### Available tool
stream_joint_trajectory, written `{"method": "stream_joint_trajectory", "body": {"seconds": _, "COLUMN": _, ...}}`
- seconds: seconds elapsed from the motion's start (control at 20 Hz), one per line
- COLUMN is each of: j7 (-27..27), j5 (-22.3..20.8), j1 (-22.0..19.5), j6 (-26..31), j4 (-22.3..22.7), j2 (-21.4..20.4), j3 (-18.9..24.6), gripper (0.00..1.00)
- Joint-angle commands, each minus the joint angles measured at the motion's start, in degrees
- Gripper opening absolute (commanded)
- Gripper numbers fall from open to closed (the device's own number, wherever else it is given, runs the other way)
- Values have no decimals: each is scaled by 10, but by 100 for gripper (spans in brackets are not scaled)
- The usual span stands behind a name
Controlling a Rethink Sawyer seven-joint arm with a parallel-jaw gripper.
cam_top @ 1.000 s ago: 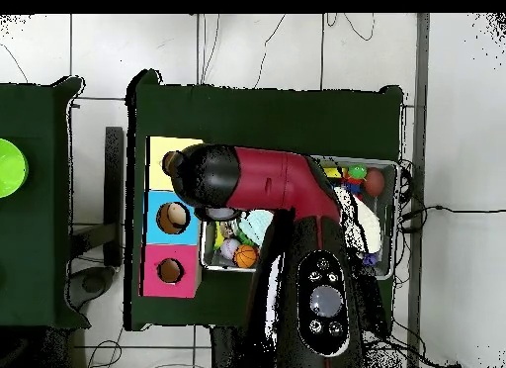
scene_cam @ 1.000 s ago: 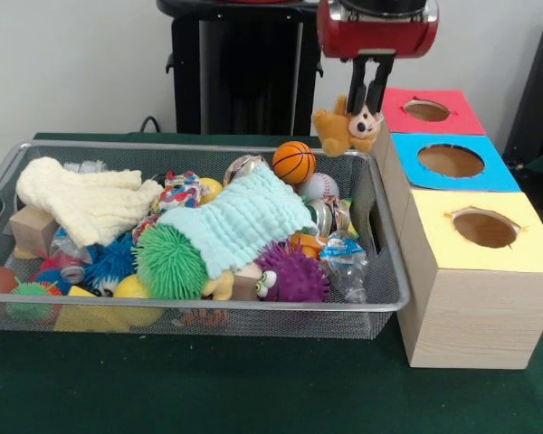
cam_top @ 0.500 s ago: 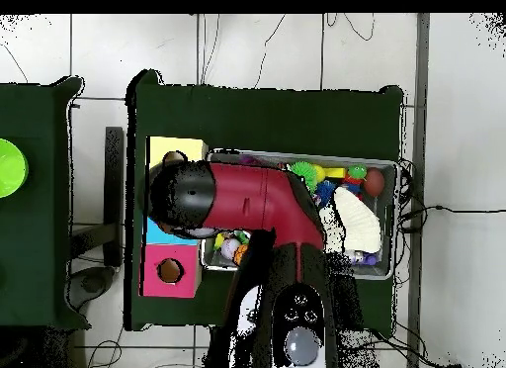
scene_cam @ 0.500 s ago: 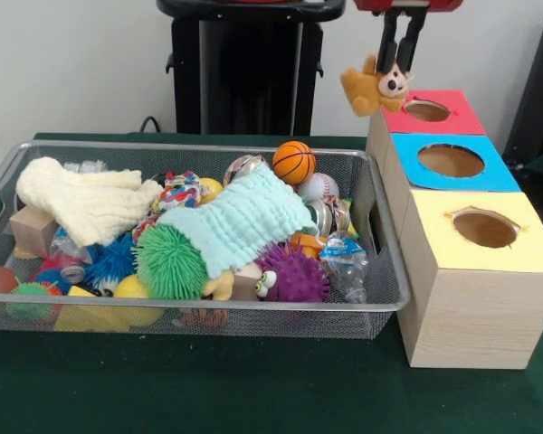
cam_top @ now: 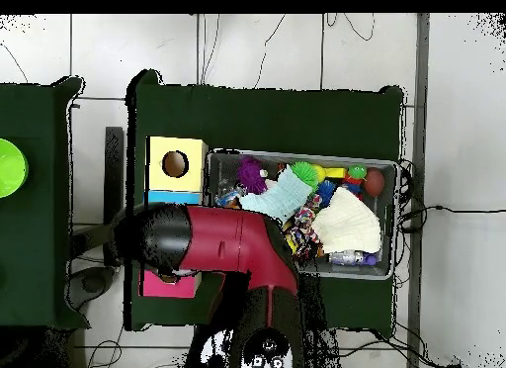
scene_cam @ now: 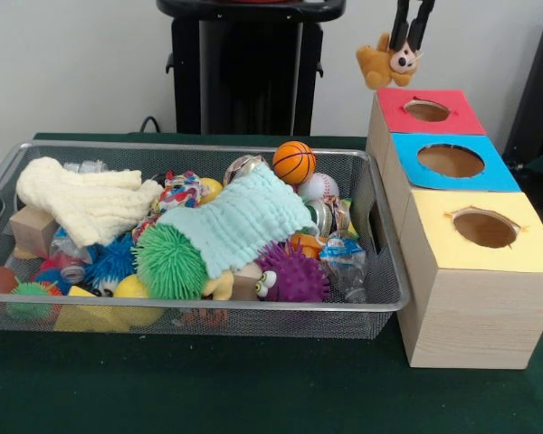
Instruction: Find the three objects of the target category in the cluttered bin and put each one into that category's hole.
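My gripper shows only as two dark fingers at the top edge of the front view. It is shut on an orange-tan plush animal with a white face. The plush hangs in the air just above and left of the round hole in the red top of the pale wooden box. The wire mesh bin stands left of the box, full of clutter. No other plush animal shows in it. In the overhead view the red arm covers the gripper, the plush and most of the red top.
In the bin lie a mint knitted cloth, a cream cloth, a small basketball, and green and purple spiky balls. The blue-topped hole and the yellow-topped hole sit nearer the camera. The black pedestal stands behind.
The gripper has raised the plush a little from where it hung above the bin's far right corner and carried it right, towards the red top. In the overhead view the arm has swung over the blue and red tops.
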Motion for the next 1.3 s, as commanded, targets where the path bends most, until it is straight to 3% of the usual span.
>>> {"method": "stream_joint_trajectory", "body": {"seconds": 0.05, "j7": 157, "j5": 25, "j1": 12, "j6": -83, "j4": 136, "j2": -19, "j3": -15, "gripper": 0}}
{"method": "stream_joint_trajectory", "body": {"seconds": 0.3, "j7": 164, "j5": 34, "j1": 22, "j6": -143, "j4": 174, "j2": -14, "j3": -14, "gripper": 0}}
{"method": "stream_joint_trajectory", "body": {"seconds": 0.7, "j7": 189, "j5": 61, "j1": 51, "j6": -193, "j4": 212, "j2": -13, "j3": -1, "gripper": 0}}
{"method": "stream_joint_trajectory", "body": {"seconds": 1.1, "j7": 180, "j5": 123, "j1": 60, "j6": -215, "j4": 260, "j2": -38, "j3": 22, "gripper": 0}}
{"method": "stream_joint_trajectory", "body": {"seconds": 1.3, "j7": 138, "j5": 180, "j1": 32, "j6": -239, "j4": 300, "j2": -55, "j3": 66, "gripper": 0}}
